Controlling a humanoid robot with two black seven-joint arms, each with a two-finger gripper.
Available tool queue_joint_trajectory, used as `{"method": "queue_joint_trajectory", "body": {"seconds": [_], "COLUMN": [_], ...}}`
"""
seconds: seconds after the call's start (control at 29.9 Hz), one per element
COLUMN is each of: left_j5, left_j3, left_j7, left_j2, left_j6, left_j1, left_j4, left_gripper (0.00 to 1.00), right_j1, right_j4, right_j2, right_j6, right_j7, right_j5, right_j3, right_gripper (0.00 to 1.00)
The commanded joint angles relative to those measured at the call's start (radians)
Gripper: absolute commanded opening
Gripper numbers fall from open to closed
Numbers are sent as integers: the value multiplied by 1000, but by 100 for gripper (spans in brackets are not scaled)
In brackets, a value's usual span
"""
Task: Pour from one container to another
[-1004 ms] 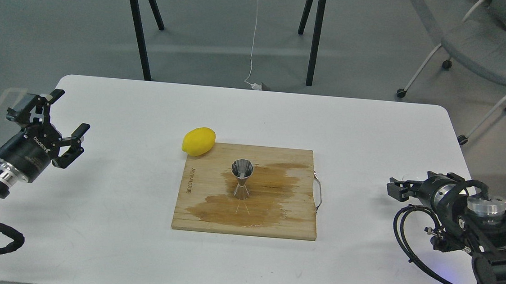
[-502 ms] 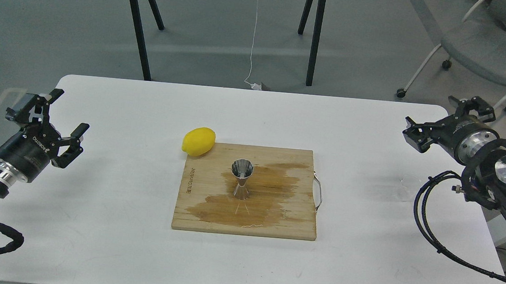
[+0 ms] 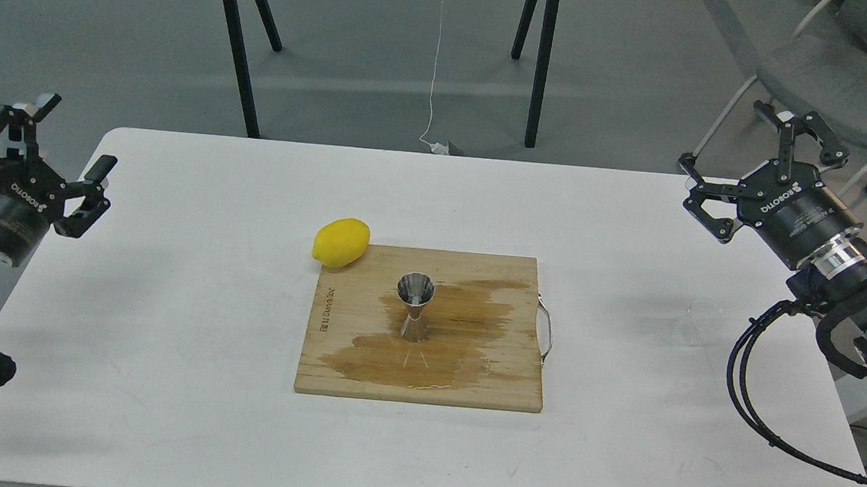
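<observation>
The steel jigger stands upright near the middle of the wooden cutting board, which carries a wide dark wet patch around it. The clear glass tumbler sits faintly visible on the white table at the right, below my right arm. My right gripper is open and empty, raised above the table's far right corner, well away from the tumbler. At the far left edge my left gripper hangs open, holding nothing.
A yellow lemon lies touching the board's far left corner. The board has a metal handle on its right side. Black cables loop from the right arm over the table. Table legs and a chair stand beyond the far edge.
My right arm has swung up and back from low at the table's right, uncovering the tumbler, and its gripper now points up and away. The left gripper has drawn back to the left.
</observation>
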Motion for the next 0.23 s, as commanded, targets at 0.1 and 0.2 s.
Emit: {"method": "queue_joint_trajectory", "body": {"seconds": [0.1, 0.2], "left_j5": [0, 2], "left_j3": [15, 14], "left_j7": [0, 0], "left_j2": [30, 15], "left_j6": [0, 0], "left_j1": [-70, -68], "left_j4": [-11, -11], "left_gripper": [99, 99], "right_j1": [30, 60], "right_j4": [-48, -83], "right_j2": [9, 23], "right_j6": [0, 0], "right_j7": [3, 5], "right_j5": [0, 0], "right_j3": [4, 6], "right_gripper": [99, 99]}}
